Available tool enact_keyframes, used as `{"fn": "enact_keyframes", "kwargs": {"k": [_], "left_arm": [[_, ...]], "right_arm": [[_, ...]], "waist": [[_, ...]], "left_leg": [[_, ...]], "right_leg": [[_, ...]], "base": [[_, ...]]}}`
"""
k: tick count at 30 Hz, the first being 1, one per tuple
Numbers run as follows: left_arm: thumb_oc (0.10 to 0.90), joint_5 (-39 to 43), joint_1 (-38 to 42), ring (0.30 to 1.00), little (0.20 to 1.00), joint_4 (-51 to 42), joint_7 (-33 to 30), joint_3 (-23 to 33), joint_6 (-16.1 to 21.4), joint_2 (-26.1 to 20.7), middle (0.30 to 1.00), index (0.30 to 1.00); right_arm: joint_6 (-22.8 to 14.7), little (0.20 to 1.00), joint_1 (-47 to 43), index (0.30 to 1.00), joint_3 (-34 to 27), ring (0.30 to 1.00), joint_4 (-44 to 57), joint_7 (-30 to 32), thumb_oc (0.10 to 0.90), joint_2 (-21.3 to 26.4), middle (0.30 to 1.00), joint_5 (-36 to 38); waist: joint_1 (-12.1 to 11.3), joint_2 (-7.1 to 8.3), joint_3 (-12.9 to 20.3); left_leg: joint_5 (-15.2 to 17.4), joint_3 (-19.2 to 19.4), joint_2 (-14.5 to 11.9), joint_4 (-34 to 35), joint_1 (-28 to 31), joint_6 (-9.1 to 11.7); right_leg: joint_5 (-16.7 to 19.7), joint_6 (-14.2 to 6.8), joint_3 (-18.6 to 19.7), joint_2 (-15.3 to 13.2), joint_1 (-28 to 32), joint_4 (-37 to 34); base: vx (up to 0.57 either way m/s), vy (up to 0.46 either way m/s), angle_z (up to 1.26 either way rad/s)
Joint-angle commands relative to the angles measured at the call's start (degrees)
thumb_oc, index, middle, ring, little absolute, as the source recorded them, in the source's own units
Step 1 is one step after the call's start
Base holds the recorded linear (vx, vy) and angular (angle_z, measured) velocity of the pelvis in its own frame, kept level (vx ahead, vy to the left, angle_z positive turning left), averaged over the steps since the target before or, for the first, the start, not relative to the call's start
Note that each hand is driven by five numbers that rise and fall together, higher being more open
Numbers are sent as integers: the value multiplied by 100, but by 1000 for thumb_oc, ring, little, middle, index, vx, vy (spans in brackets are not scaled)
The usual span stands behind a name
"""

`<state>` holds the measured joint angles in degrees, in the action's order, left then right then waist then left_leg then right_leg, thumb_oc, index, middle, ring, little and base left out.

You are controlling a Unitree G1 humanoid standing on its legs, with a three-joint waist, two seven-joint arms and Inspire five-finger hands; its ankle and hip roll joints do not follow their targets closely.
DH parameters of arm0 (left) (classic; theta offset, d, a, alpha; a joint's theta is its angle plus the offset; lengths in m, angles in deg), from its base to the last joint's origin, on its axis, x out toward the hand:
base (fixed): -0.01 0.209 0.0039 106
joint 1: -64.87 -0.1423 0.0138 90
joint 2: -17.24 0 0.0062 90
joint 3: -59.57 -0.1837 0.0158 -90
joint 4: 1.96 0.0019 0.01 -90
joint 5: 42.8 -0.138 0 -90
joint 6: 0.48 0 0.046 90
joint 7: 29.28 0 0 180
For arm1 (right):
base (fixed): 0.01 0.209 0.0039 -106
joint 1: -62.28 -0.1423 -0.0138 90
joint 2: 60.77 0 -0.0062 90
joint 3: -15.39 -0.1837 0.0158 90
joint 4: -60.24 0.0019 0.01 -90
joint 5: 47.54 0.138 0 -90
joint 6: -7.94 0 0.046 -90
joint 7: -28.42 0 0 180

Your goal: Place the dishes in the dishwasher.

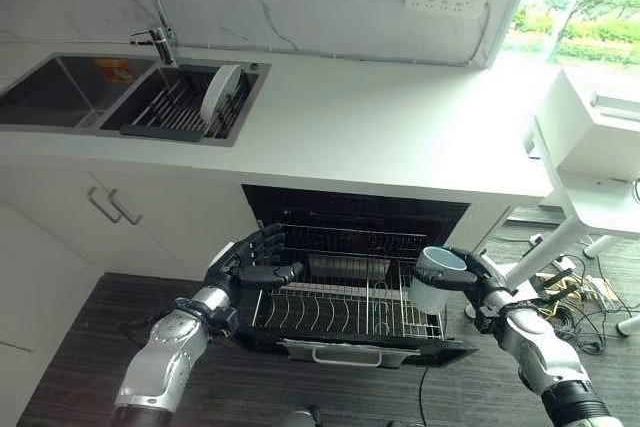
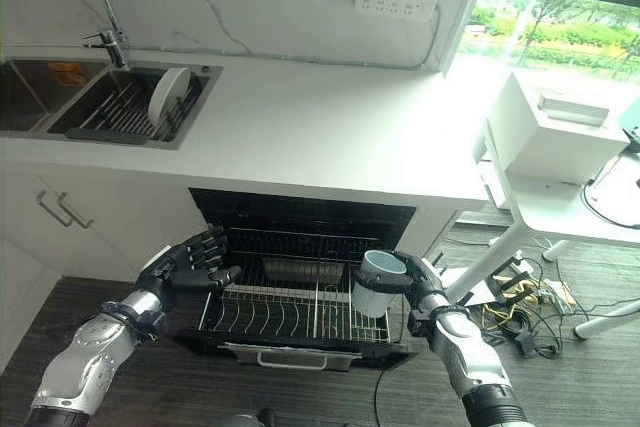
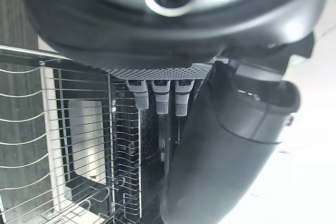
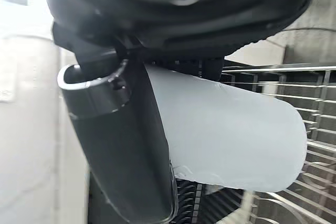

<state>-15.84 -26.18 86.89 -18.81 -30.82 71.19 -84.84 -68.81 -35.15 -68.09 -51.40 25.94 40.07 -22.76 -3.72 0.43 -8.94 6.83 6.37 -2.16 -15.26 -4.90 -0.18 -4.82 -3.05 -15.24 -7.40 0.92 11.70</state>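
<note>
Above the rack's (image 1: pixel 340 307) right edge, cup (image 1: pixel 435 279) apparently clamped in right hand's (image 1: pixel 478 280) fingers (image 4: pixel 121 145).

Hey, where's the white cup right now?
The white cup is upright in the right hand, held over the right end of the pulled-out dishwasher rack, below the counter.

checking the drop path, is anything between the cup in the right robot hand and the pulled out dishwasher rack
Nothing visible. The right robot hand holds the cup over the rack's right end, where the wires are bare. The left robot hand is at its left end.
</note>
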Motion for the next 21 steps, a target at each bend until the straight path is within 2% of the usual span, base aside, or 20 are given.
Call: {"fn": "enact_keyframes", "kwargs": {"k": [1,11,21], "left_arm": [[800,594,387,900,900,-620,-46,71,552,-106,900,900],[800,733,349,900,900,-732,64,-52,616,-177,900,900],[800,827,309,900,900,-865,86,-117,663,-271,900,900]], "right_arm": [[-497,300,-765,300,-58,300,282,49,400,279,300,-34],[-555,300,-1042,300,162,300,-770,16,400,347,300,108],[-774,300,-1291,300,319,300,-1629,169,400,425,300,231]], "waist": [[-35,-61,282],[-207,-82,232],[-317,-133,227]], "left_leg": [[536,179,-313,-193,245,343],[506,76,-291,-193,239,390],[463,26,-313,-193,227,420]], "right_leg": [[-802,-172,-130,-37,-142,549],[-811,-164,-288,-92,-67,549],[-818,-138,-390,-116,-19,549]], "base": [[16,-17,15],[7,-25,9],[1,-35,6]]}}
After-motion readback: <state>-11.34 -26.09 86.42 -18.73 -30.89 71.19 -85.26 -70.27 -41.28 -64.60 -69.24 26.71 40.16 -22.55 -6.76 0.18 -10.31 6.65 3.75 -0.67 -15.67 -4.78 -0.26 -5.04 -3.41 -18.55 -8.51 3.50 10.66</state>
